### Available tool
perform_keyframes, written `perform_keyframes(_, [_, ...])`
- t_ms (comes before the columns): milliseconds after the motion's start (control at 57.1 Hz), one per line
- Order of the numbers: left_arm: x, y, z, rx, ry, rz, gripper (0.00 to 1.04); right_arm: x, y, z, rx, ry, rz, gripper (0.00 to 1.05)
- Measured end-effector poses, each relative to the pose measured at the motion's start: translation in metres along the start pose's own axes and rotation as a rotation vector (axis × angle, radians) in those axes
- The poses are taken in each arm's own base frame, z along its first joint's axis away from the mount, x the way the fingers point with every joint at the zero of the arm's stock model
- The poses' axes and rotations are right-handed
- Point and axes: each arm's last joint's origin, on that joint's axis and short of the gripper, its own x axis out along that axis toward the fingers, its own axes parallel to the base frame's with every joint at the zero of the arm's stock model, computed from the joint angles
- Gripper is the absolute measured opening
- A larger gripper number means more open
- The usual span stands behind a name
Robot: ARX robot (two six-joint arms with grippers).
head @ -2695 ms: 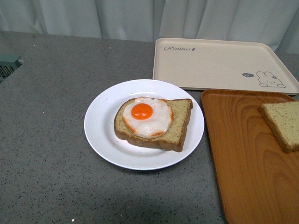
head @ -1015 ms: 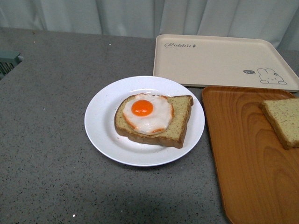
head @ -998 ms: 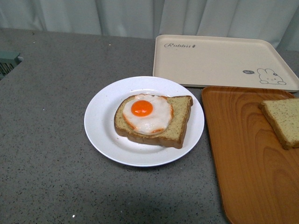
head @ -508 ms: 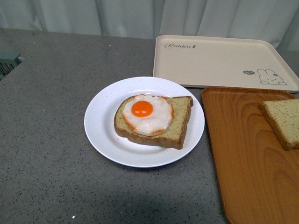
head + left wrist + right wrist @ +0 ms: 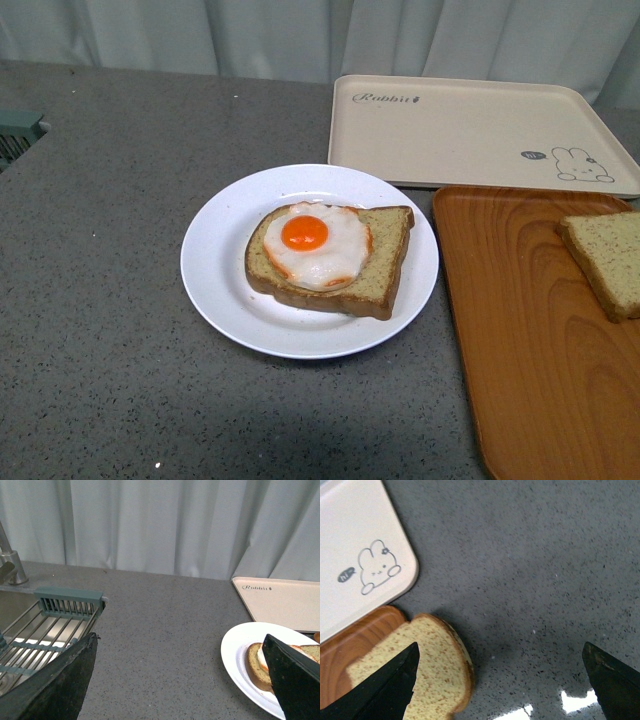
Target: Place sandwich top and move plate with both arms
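Note:
The white plate (image 5: 215, 270) sits mid-counter and bears a bread slice topped with a fried egg (image 5: 315, 245). The plain sandwich top (image 5: 607, 260) lies on the orange wood-grain tray (image 5: 530, 340) at the right edge; it also shows in the right wrist view (image 5: 420, 672), overhanging the tray's edge. Neither gripper shows in the front view. My left gripper (image 5: 180, 677) is open over bare counter, left of the plate (image 5: 237, 652). My right gripper (image 5: 500, 680) is open above the counter, one fingertip (image 5: 395, 682) over the sandwich top's edge.
A cream rabbit-print tray (image 5: 470, 130) lies behind the plate and the orange tray. A sink with a grey-green rack (image 5: 67, 605) and a tap is at the counter's left end. Pale curtains hang behind the counter.
The front view's framing shifted slightly since the oldest frame. The plate, bread slices and trays have not moved on the counter.

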Motion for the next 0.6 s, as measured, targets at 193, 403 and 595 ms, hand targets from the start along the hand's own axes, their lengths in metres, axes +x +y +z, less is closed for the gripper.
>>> perform_keyframes(193, [0.000,0.000,0.000,0.000,0.000,0.000,0.98,0.005,0.003,-0.005,-0.001,0.026,-0.012,0.96])
perform_keyframes(403, [0.000,0.000,0.000,0.000,0.000,0.000,0.98,0.010,0.013,-0.014,0.000,0.053,-0.011,0.96])
perform_keyframes(595, [0.000,0.000,0.000,0.000,0.000,0.000,0.98,0.016,0.014,-0.028,0.020,0.090,-0.027,0.96])
